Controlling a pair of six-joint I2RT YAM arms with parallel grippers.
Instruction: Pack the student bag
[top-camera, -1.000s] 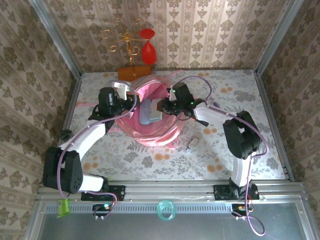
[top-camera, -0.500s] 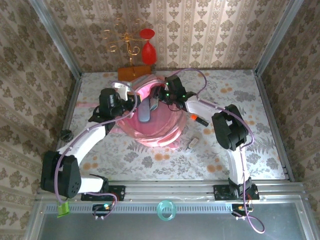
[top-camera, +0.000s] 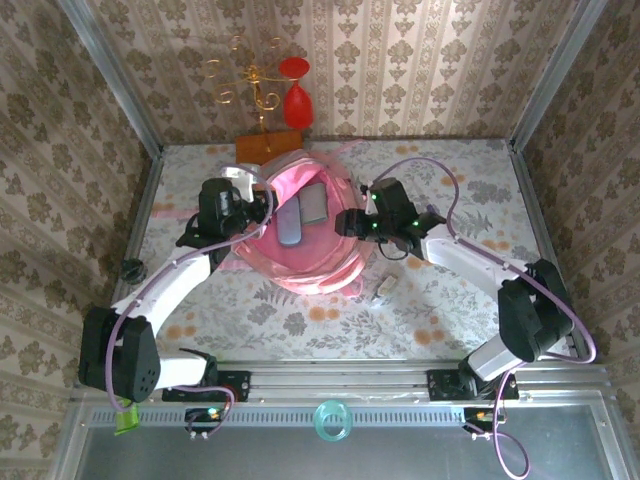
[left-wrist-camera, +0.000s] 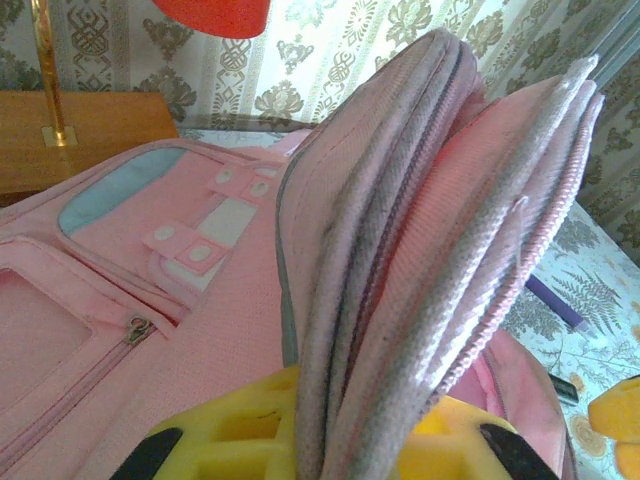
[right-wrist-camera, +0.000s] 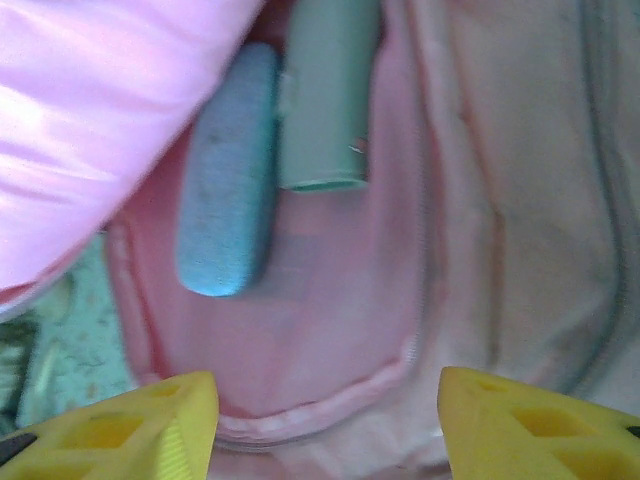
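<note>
L gripper (top-camera: 243, 212) pinched shut on student bag (top-camera: 300, 268) rim, propping the mouth open. Bag lies centre of table (top-camera: 480, 300), twd far edge. Soft, floppy, prob. light: take by zip rim or strap, not panels. R gripper (right-wrist-camera: 330, 430) jaws apart, empty, above opening. R wrist cam: blue case (right-wrist-camera: 228, 170) beside green case (right-wrist-camera: 325, 95) inside. L wrist cam: bunched zip edges.
</note>
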